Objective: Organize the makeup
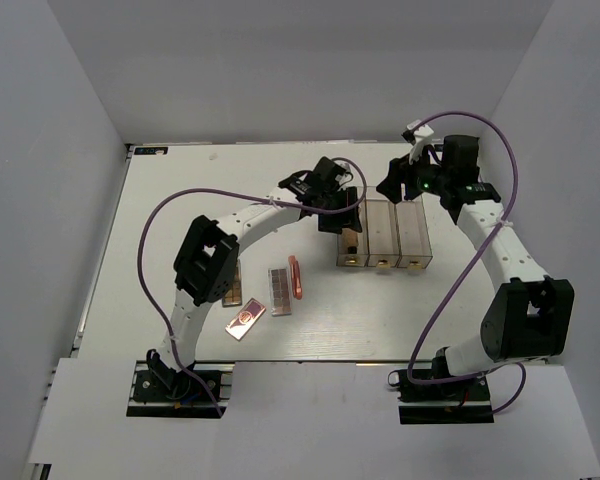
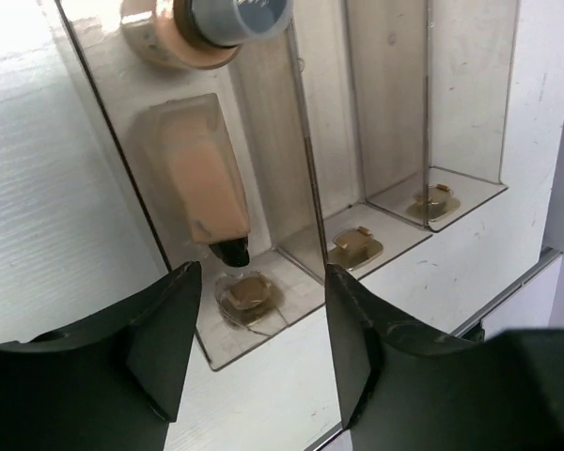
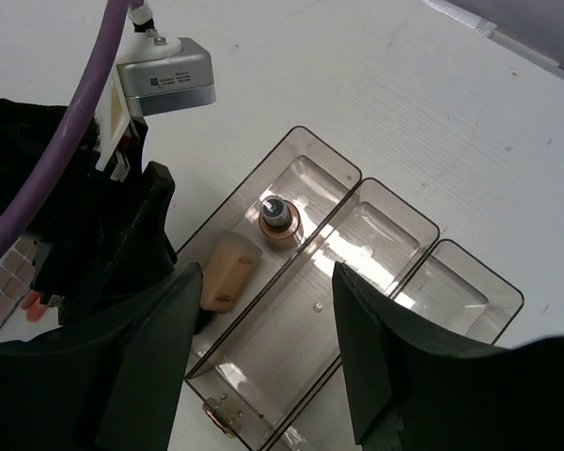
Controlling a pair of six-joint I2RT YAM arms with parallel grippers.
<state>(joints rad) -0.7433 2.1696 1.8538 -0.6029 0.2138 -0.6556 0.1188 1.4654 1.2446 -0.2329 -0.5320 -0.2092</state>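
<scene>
**Step in hand (judged):** getting the left gripper (image 2: pixel 254 348) clear of the clear box (image 1: pixel 420 262), where the beige tube is already laid.
- Its jaws are apart with nothing between them, poised over the latch end of the left compartment.
- It is best lifted straight up, with the fingers kept inside the line of the compartment walls so the box is not nudged.
- After that, it should go for a piece lying out on the table (image 1: pixel 180 200).

**Items, near to far**
1. Rose-gold compact (image 1: pixel 246 320): closest to the table's near edge, left of middle. It lies flat and set cornerwise.
2. Left palette (image 1: pixel 232 287): flat, partly beneath the left arm. Its long axis runs roughly near to far.
3. Centre palette (image 1: pixel 279 290): flat, with its long axis near to far.
4. Pink stick (image 1: pixel 296 277): just beside the centre palette on its right, lying parallel to it. I cannot tell which end is the cap.
5. Beige tube (image 2: pixel 202 178): lying down in the left compartment. Its long axis runs along the compartment, and the black cap points toward the table's near edge, close to the gold latch.
6. Tan bottle (image 3: pixel 277 221): in the same compartment, on the far side of the tube. It seems to stand upright with the grey cap up.
7. Right gripper (image 3: pixel 263 348): above the box's far end, its jaws apart and holding nothing.
</scene>
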